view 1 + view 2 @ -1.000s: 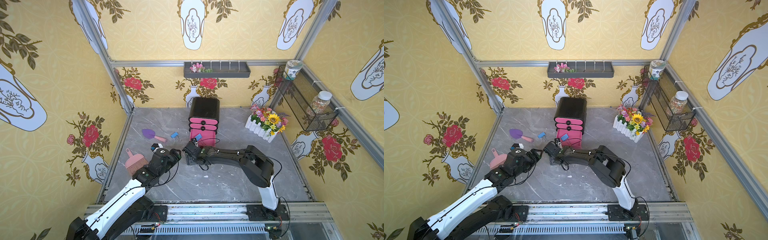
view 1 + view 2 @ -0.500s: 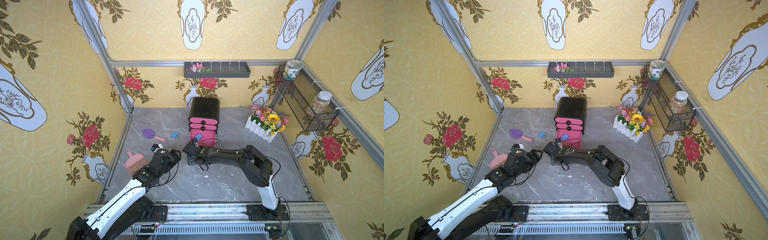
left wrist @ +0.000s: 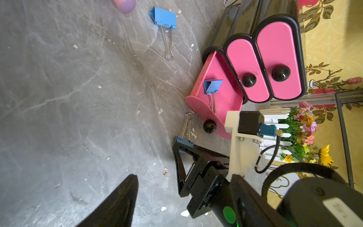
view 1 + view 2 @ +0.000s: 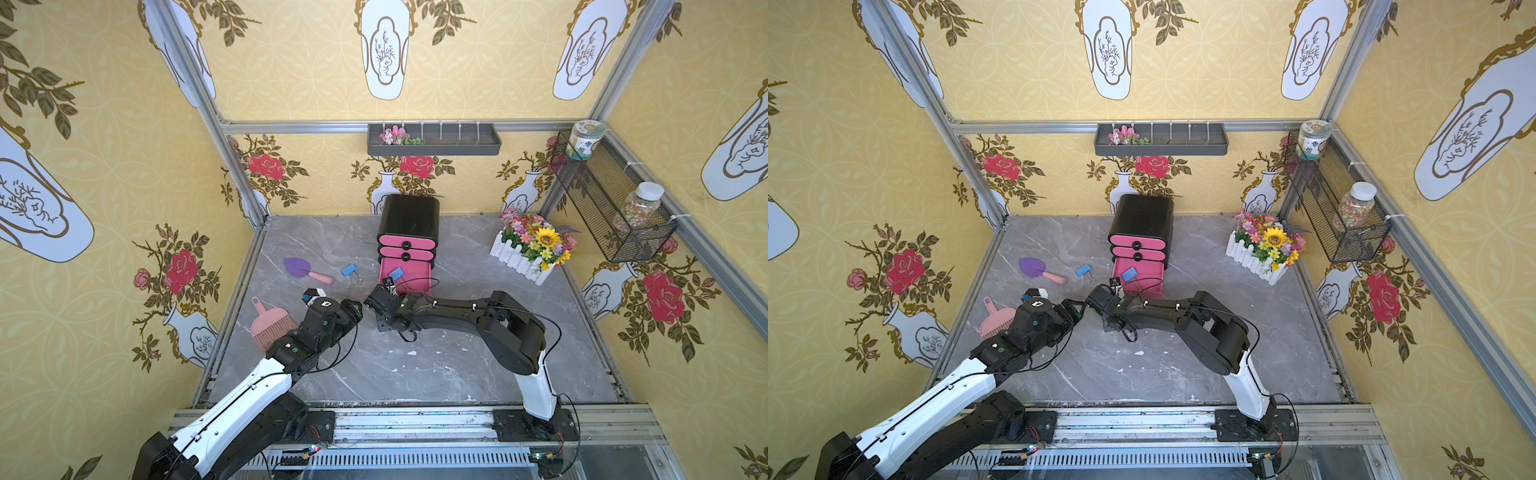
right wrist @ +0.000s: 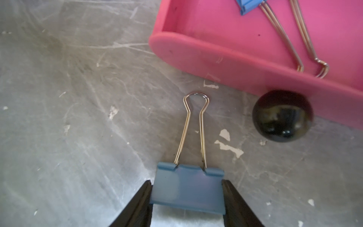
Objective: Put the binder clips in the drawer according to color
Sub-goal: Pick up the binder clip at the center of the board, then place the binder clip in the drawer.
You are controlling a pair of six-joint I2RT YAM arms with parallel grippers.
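Three blue binder clips with folded metal bodies and silver wire handles are visible. The first clip [image 5: 188, 189] sits between the two black fingers [image 5: 137, 204] of the right tool [image 5: 186, 184]. Both fingers touch the sides of its body, so this tool is closed narrow on the clip. The clip is low at the grey marble worktop [image 4: 415, 374]; if it rests there or not, I cannot tell.

Its handles point toward the front of the pink bottom drawer [image 3: 225, 102] and end near the round black knob [image 5: 282, 116], without touching it. This drawer is pulled out of the small black rounded cabinet [image 4: 409, 216], and the second clip [image 3: 211, 86] lies inside it, with its handles reaching to the front wall. The two pink drawers above are closed.

The third clip [image 4: 348, 270] lies on the worktop at the side of the cabinet, apart from it. It is near the pink handle of a purple plastic toy shovel [image 4: 297, 266].

The left tool [image 4: 356, 308] hovers close to the right tool, and its jaws stand wide and empty. A small pink plastic hand broom [image 4: 270, 324] lies beside the left arm. A white picket planter with coloured flowers [image 4: 532, 245] stands on the other side of the cabinet.
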